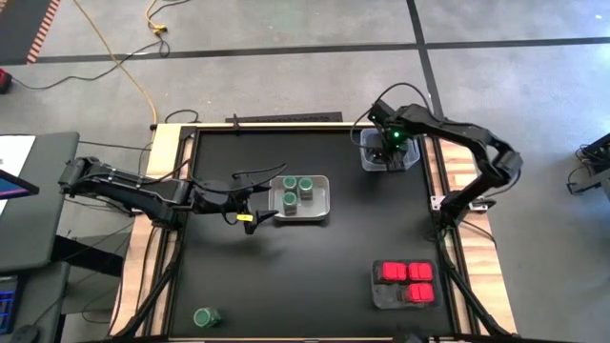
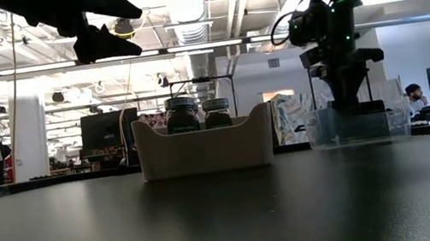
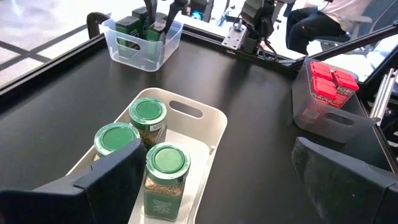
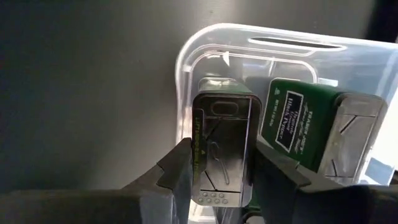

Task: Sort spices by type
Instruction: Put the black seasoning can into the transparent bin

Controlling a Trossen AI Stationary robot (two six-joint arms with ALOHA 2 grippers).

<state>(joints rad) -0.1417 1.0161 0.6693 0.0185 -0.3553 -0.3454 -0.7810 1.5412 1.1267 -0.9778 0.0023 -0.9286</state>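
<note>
A: Where is the right gripper [image 4: 217, 171] working?

B: It is reaching down into the clear plastic bin [image 1: 386, 157] at the black table's [image 1: 315, 267] far right corner, with its jaws pinching a dark squarish tin with a silvery top [image 4: 222, 149]. The tin is standing upright, its long axis running along the fingers, top toward the wrist camera.

A: Anything beside that tin?

B: A second tin with a dark green label [image 4: 298, 127] is leaning just beside it in the same bin.

A: And the left gripper [image 1: 250, 219]?

B: It is hovering near the white handled tray [image 3: 205, 134], jaws spread wide, gripping nothing. Three round green-lidded glass jars [image 3: 166, 180] are standing upright in that tray.

A: The rest?

B: Red-lidded spice containers [image 1: 405, 281] are standing upright in a grey tray [image 1: 378, 295] well away from the clear bin, toward the near right. One lone green-lidded jar [image 1: 207, 316] is sitting at the near left.
</note>
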